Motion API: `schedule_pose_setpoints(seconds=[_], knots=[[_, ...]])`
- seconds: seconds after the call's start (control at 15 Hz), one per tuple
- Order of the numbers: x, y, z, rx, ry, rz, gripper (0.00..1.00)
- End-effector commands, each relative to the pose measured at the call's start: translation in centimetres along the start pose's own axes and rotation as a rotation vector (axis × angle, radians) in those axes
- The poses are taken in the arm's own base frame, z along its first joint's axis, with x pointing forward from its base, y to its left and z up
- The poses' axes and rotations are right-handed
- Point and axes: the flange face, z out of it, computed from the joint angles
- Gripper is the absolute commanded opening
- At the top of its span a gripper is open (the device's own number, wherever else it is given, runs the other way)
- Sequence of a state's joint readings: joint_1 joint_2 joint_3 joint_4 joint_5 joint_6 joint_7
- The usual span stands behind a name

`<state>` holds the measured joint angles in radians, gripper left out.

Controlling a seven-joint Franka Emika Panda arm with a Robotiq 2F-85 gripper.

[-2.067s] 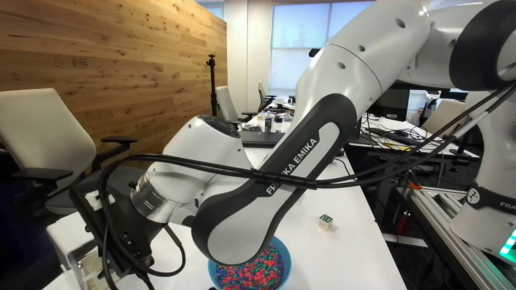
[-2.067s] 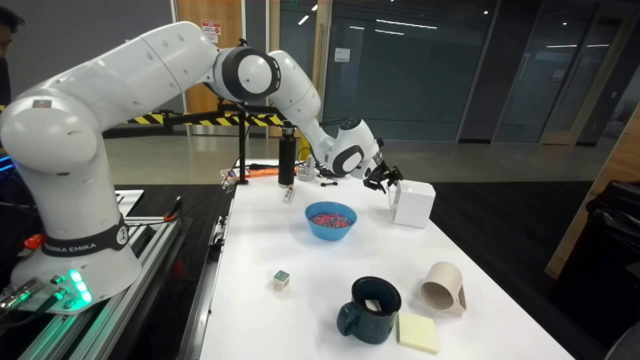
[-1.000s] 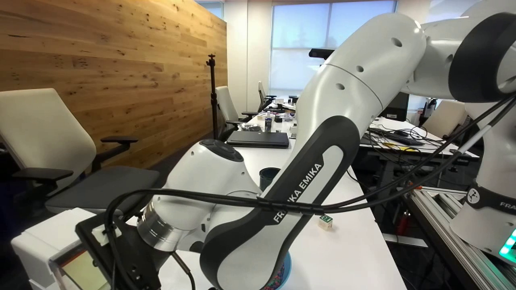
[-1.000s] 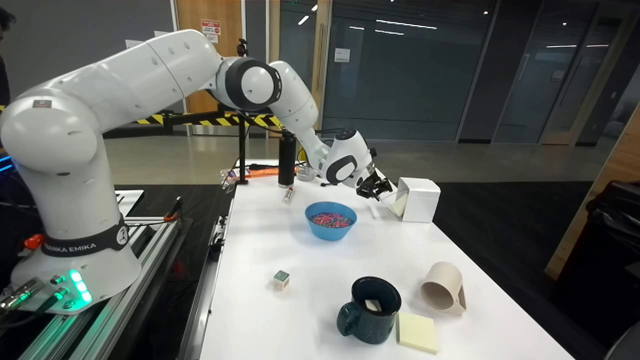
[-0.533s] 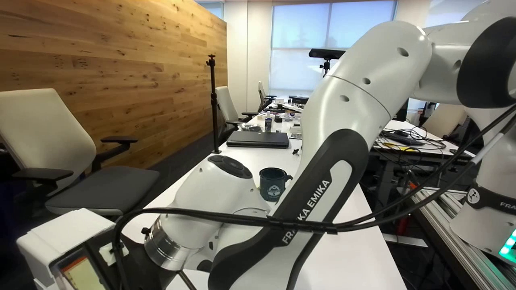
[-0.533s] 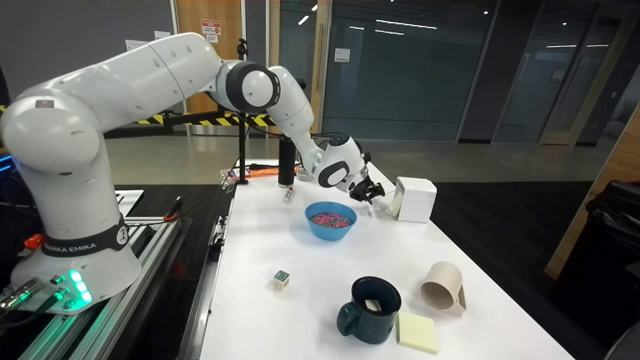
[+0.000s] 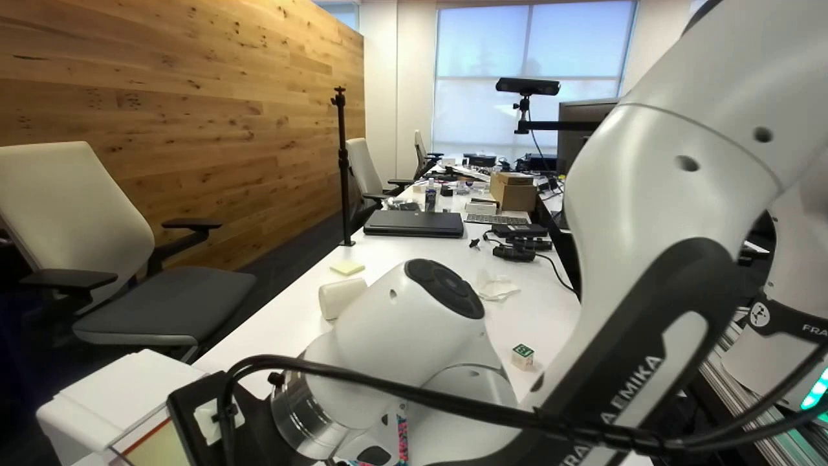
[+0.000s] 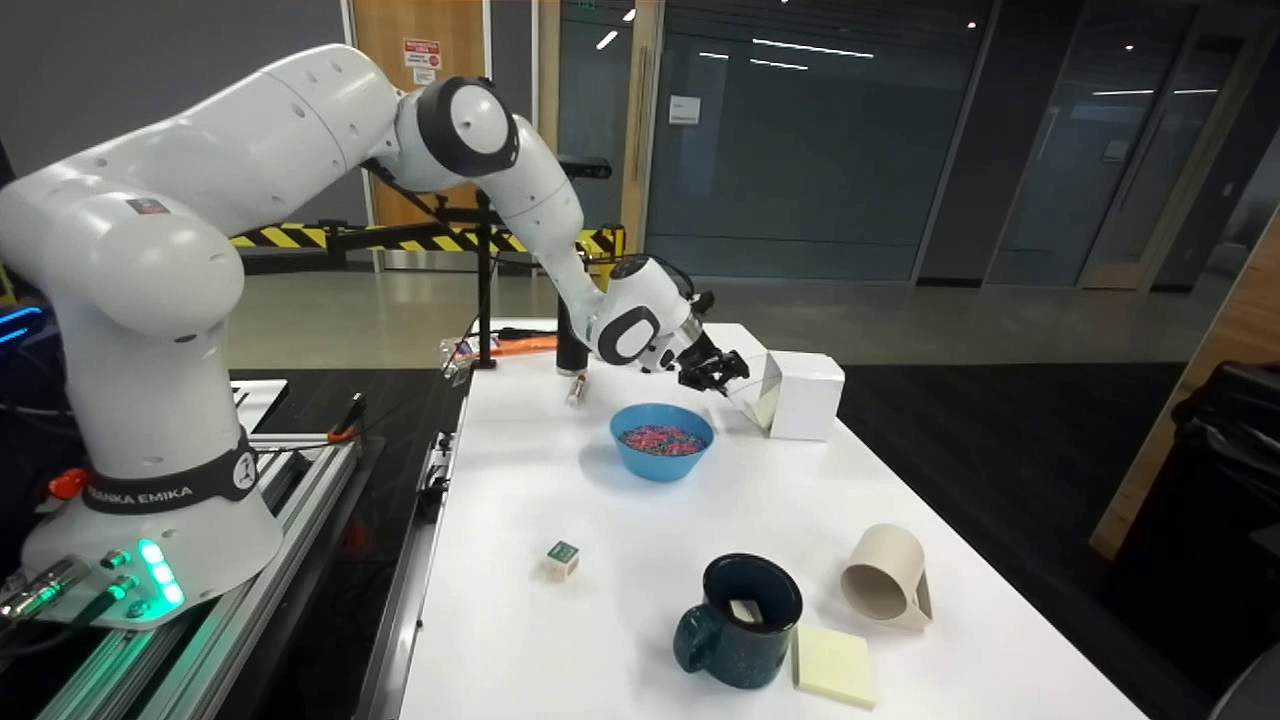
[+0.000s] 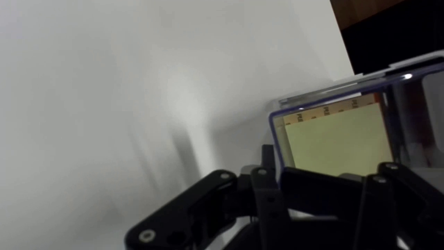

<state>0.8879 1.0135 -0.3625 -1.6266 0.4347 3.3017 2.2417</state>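
the jaws are sitting closed, apparently pinching the rim of a clear plastic bin (image 9: 326,101) jutting from a white rectangular box (image 8: 808,396) on the white desk (image 8: 590,500); a pale yellow square pad (image 9: 336,142) is lying inside. pulling gently should be sparing the box a skid. black fingers (image 9: 269,196) are hiding the pinch.

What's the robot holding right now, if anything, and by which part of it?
The box, it seems: in the wrist view the jaws look closed on its clear rim, though the exact contact is hidden.
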Motion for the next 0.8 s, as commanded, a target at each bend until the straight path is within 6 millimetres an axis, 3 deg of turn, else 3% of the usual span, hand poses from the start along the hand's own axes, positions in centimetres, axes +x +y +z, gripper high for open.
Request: schedule_pose_setpoints(seconds=[0.0,0.07,0.13,0.2,0.73], knots=[[0.1,1.6,-4.2,0.041,0.049,0.057,0.00],[-0.1,2.1,-4.3,0.037,0.058,0.063,0.00],[-0.2,2.5,-4.5,0.036,0.061,0.061,0.25],[-0.3,2.7,-4.4,0.034,0.060,0.056,0.01],[0.9,1.4,-2.2,-0.002,0.076,0.053,0.00]])
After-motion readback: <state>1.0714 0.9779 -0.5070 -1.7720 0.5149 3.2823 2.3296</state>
